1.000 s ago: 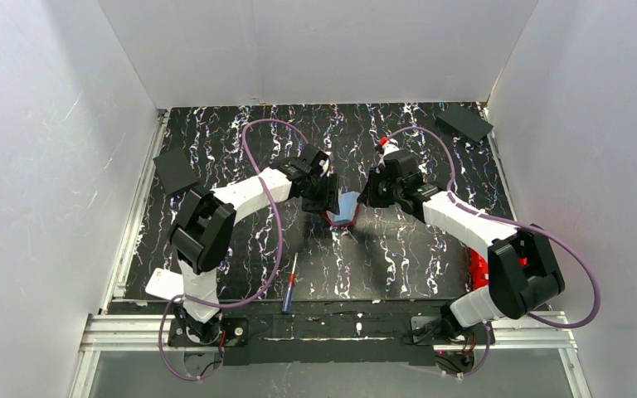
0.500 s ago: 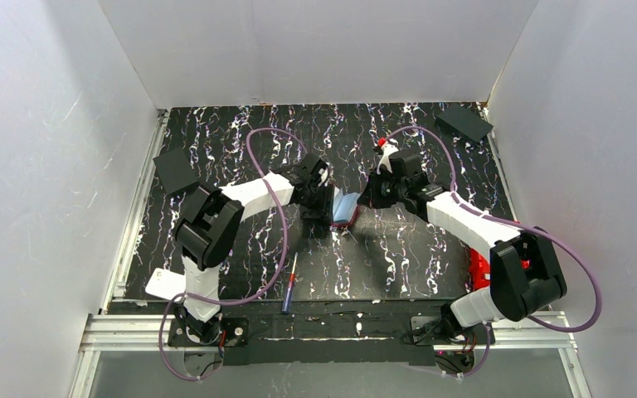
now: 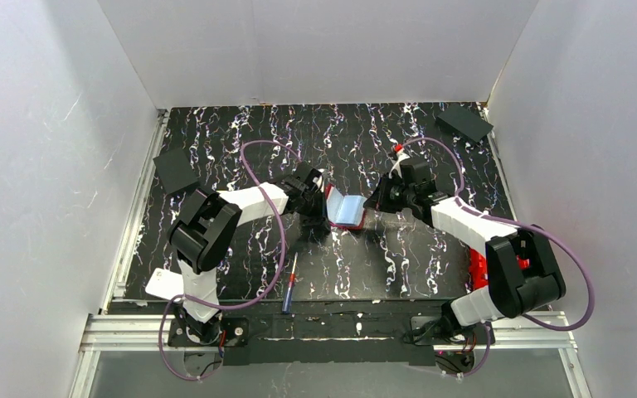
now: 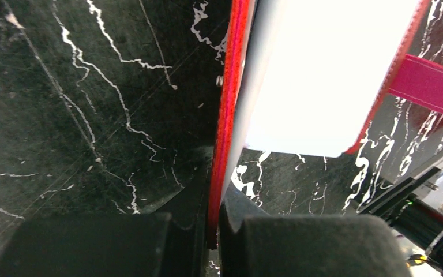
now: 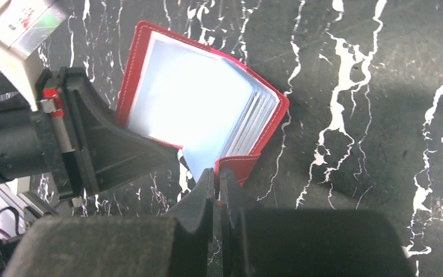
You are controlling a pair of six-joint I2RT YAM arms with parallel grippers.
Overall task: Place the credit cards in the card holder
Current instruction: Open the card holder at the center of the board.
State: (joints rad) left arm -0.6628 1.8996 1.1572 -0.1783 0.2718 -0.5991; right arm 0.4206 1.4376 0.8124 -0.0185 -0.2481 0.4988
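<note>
The red card holder (image 3: pixel 347 211) lies spread open in the middle of the table, its pale blue pockets (image 5: pixel 196 98) facing up. My left gripper (image 3: pixel 322 204) is shut on its left cover; in the left wrist view the red edge (image 4: pixel 229 115) runs straight down between the fingertips (image 4: pixel 218 228). My right gripper (image 3: pixel 373 205) is shut on the red strap that sticks out from the right cover's edge. I cannot tell whether any pocket holds a credit card. A pale flat card (image 3: pixel 160 284) lies by the left arm's base.
Black flat squares lie at the left edge (image 3: pixel 174 171) and the far right corner (image 3: pixel 464 123). A red bin (image 3: pixel 478 269) shows behind the right arm's base. A thin blue-and-red tool (image 3: pixel 289 290) lies near the front edge.
The left gripper has closed on the holder's left cover. The right gripper drew to the right, and the holder went from half folded to spread open.
</note>
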